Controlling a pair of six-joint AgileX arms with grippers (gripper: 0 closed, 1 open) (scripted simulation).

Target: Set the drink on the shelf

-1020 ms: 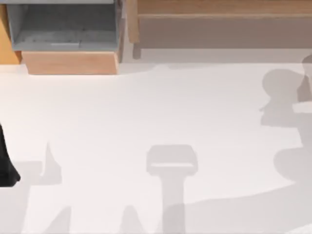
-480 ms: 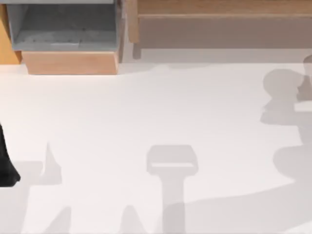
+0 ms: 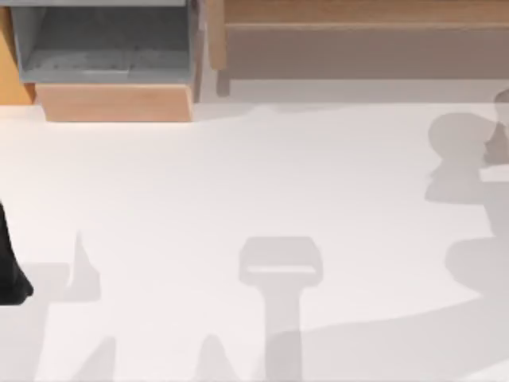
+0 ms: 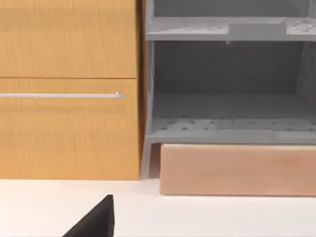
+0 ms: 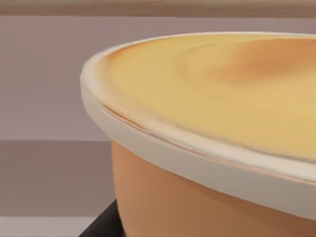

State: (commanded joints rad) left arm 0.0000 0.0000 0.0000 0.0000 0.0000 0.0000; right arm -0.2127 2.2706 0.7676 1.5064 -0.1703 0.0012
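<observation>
With the drink (image 5: 217,128) close before my right wrist camera, pincer grip unclear, I'd keep it upright and ease it toward the shelf (image 3: 358,40).

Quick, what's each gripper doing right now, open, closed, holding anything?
Left gripper: parked facing the grey-lined box with a pale wood front; fingers cannot be told.
Right gripper: right up against the orange, cream-rimmed drink cup; grip cannot be told.

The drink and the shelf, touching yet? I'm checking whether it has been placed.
Cannot tell. The right wrist view shows the drink close up before the shelf, but not its base.
</observation>
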